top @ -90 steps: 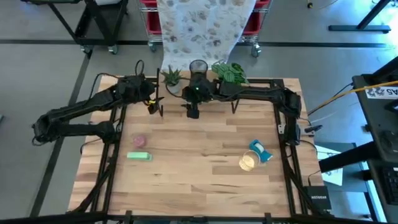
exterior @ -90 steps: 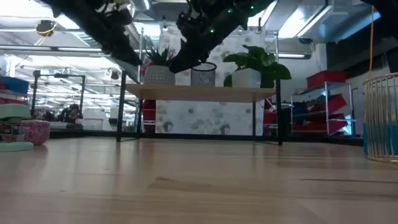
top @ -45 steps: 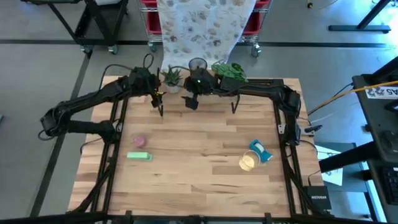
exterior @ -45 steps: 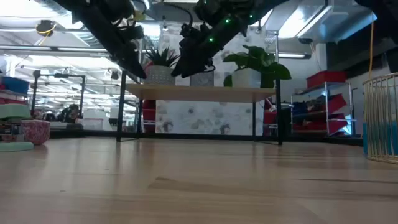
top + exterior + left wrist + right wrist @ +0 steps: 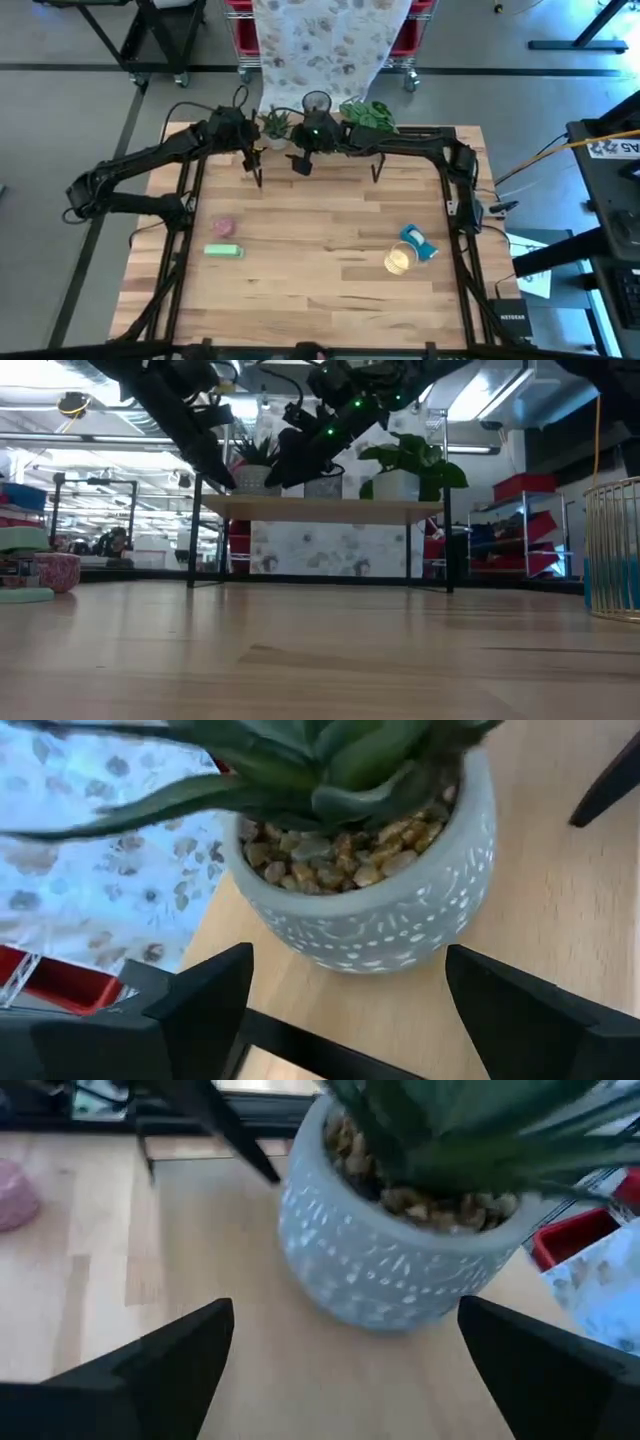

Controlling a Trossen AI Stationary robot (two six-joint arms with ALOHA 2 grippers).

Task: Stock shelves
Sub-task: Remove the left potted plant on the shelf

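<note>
The shelves (image 5: 320, 508) stand at the table's far edge. On their wood top rest a succulent in a grey dotted pot (image 5: 380, 910), a dark mesh cup (image 5: 326, 484) and a leafy plant in a white pot (image 5: 398, 482). My left gripper (image 5: 350, 985) is open at the succulent pot's left side. My right gripper (image 5: 350, 1330) is open at the same pot (image 5: 390, 1250) from the right. In both wrist views the fingers stand apart from the pot wall. In the high view the grippers (image 5: 255, 145) (image 5: 298, 152) flank the succulent (image 5: 275, 124).
On the tabletop's left lie a pink cup (image 5: 223, 228) and a green sponge (image 5: 225, 251). On its right lie a blue item (image 5: 418, 242) and a yellow wire basket (image 5: 398, 261). The table's middle (image 5: 320, 230) is bare wood.
Both grippers have gone toward the table's far edge and closed in on the succulent pot on the shelves. My right gripper has also shifted a little toward the left. Most of this came in the first half second.
</note>
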